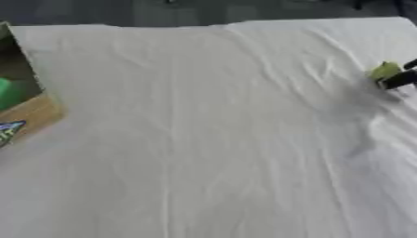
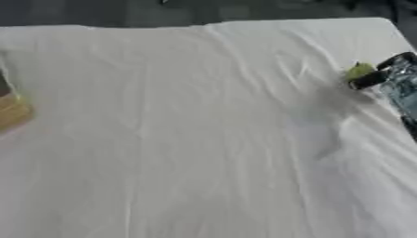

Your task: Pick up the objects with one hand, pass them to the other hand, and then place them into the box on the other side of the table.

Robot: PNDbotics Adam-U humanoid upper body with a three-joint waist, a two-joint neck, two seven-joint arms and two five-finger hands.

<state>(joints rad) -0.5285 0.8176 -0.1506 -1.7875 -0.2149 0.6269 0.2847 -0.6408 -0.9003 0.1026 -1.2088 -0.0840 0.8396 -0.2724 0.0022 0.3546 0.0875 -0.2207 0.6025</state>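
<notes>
Right hand (image 2: 395, 79) touches a yellow-green object (image 2: 359, 71) at its fingertips; grip unclear.

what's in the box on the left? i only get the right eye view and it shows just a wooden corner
Observer: In the left eye view a green thing sits inside the box, cut off by the picture's left edge.
Operator: anything else over there
Observer: Yes, a small blue and green thing shows against the box's near wall. I cannot tell what it is.
</notes>
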